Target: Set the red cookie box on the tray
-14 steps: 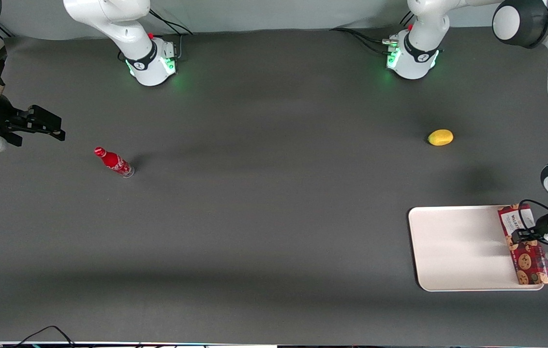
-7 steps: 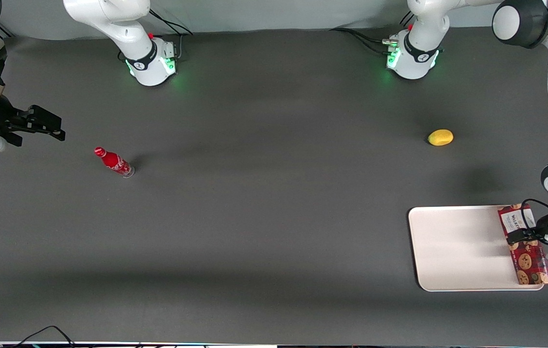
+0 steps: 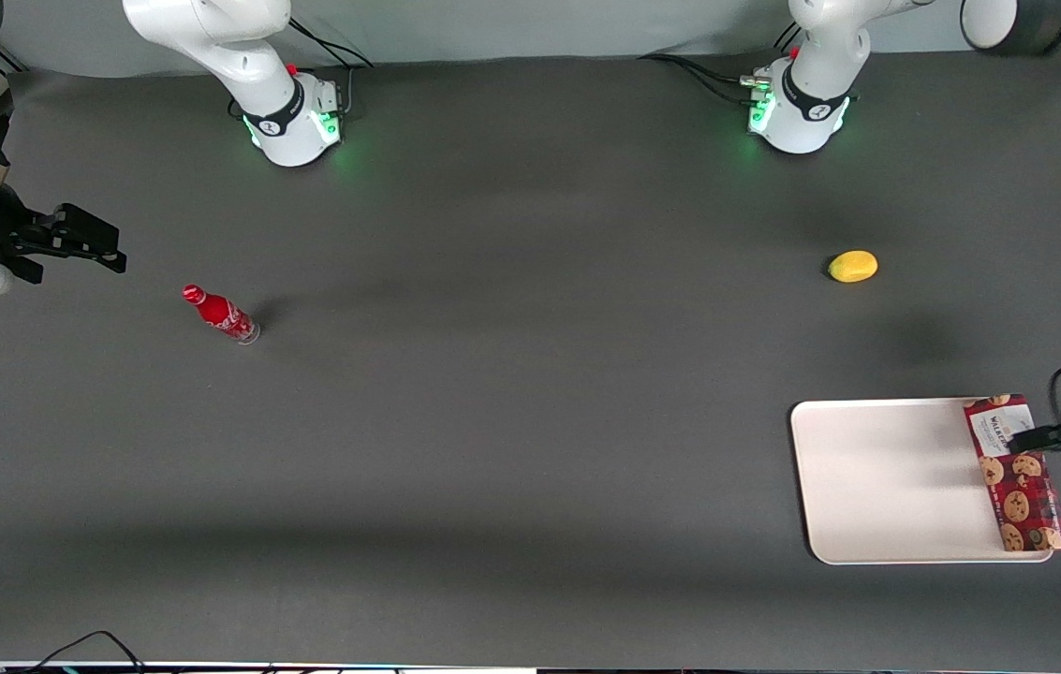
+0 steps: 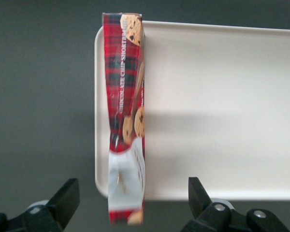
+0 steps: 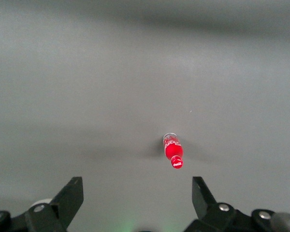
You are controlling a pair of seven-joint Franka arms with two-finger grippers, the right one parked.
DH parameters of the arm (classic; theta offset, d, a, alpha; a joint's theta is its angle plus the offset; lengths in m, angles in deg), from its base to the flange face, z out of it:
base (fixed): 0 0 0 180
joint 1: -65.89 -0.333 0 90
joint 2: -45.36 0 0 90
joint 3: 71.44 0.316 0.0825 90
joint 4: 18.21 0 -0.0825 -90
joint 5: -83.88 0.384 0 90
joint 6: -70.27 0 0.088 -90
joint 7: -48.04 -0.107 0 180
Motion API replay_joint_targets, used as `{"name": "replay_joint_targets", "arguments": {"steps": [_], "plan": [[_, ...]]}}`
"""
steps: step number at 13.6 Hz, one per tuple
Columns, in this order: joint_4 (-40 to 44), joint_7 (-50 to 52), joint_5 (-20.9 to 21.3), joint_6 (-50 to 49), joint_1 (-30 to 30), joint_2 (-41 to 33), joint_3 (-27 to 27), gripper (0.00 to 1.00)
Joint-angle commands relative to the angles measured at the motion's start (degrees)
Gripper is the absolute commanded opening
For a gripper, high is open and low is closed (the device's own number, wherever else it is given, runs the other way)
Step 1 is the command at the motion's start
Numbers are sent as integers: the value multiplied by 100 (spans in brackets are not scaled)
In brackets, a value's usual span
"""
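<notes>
Covering the whole table (image 3: 511, 421) is a dark grey mat, with a pale backdrop above it. One red cookie box (image 3: 1017, 473) lies on one tray (image 3: 886, 477), along its edge at the working arm's end. One yellow fruit (image 3: 853, 266), one red bottle (image 3: 220, 314). Above the box hangs the gripper (image 4: 130, 203), fingers (image 4: 67, 195) spread wide, holding nothing.

A small red bottle (image 5: 173, 152) stands on the grey desk (image 5: 87, 87), its cap end nearer the parked hand (image 5: 137, 203) than its base. The hand's two dark fingers (image 5: 70, 198) are spread wide apart, with the bottle between their lines, clear of both and touching neither.
</notes>
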Motion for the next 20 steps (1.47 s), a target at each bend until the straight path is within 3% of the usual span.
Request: {"name": "replay_joint_targets", "arguments": {"steps": [1,6,8,13,15,20], "plan": [[-49,981,400,-1075,181,-959,19,100],[-251,1574,419,-2816,313,-2578,-595,100],[-443,1618,436,-3187,663,-2991,-666,100],[-1304,2083,603,-2969,1288,-3678,-693,100],[-1874,2101,603,-2461,1307,-4081,-702,100],[-1763,2110,603,-2406,1552,-4013,-711,100]]}}
